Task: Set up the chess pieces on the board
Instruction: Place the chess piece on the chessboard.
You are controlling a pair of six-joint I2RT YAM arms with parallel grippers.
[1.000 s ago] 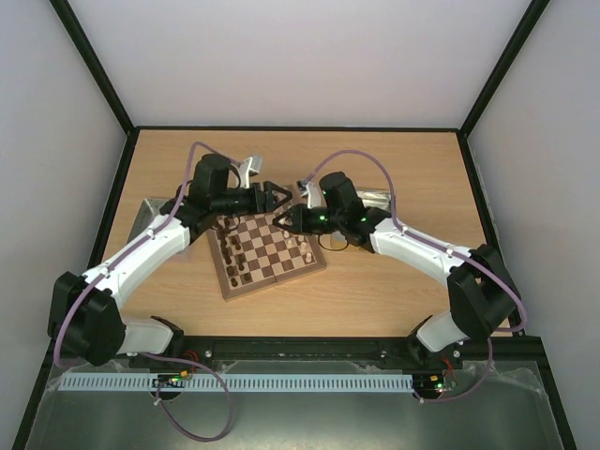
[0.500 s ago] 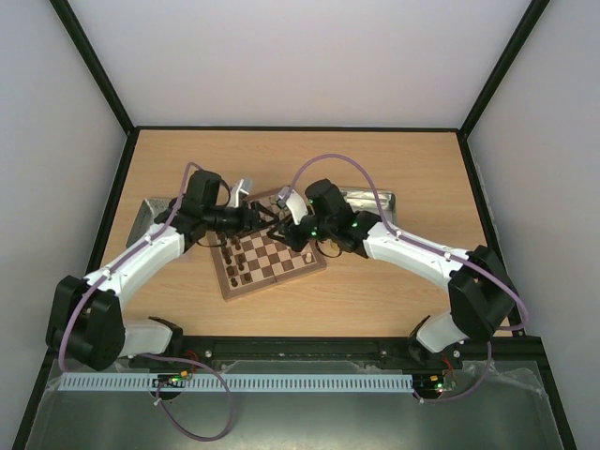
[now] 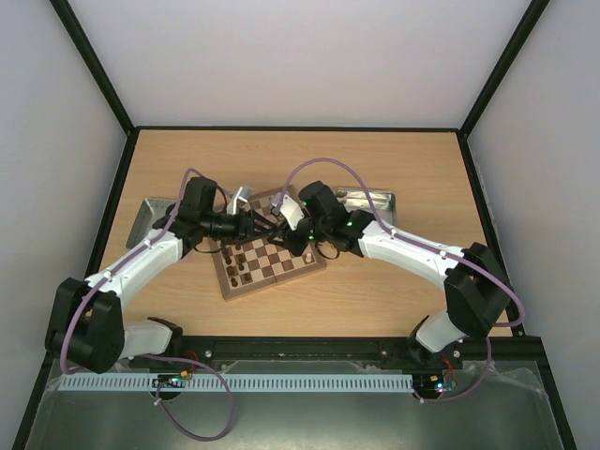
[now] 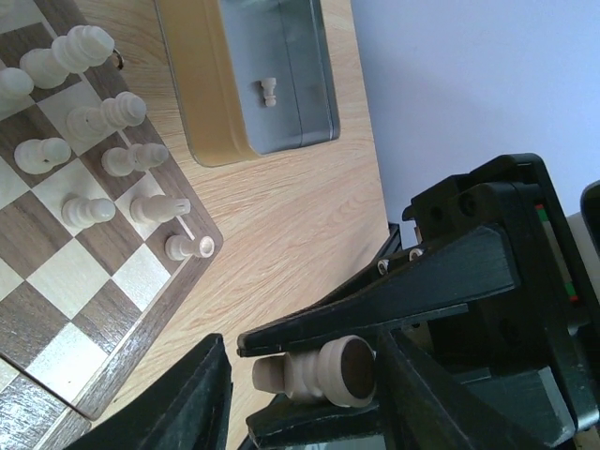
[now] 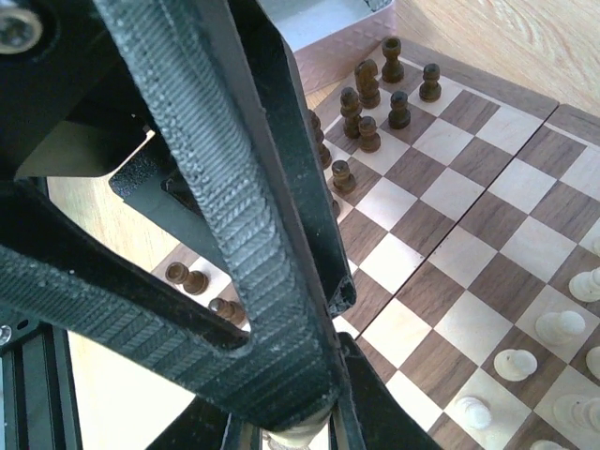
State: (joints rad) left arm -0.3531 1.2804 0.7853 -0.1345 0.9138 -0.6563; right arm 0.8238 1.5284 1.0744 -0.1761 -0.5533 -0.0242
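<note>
Both arms have come in from the far edge of the board [image 3: 272,261] over the last second and now meet low above its far half, wrist to wrist. The right gripper [image 5: 296,422] is clenched on a single pale piece [image 4: 314,370], lying sideways between its fingers [image 4: 375,305] with the round base turned toward the left wrist camera. The right wrist view shows only a sliver of that piece at the tips. The left gripper [image 3: 255,226] has been narrowing steadily. Its fingers [image 4: 187,403] now bracket the held piece on both sides, but a gap shows on at least one side, so they are released, not yet gripping. Judgement: this is a hand-over or re-grip in mid-air, probably to stand the piece upright before placing it. The held piece is in the air above the board, not on any square. On the board, pale pieces [image 4: 89,211] stand bunched on the rows at one end and dark pieces [image 5: 364,127] at the opposite end. Neither group looks complete, and several lean or sit off-centre. A lone pale pawn [image 4: 269,92] lies in the tin [image 4: 202,103] beside the board, so more fetching remains. Risk: if the right fingers let go before the left close fully, the piece drops onto the board.
</note>
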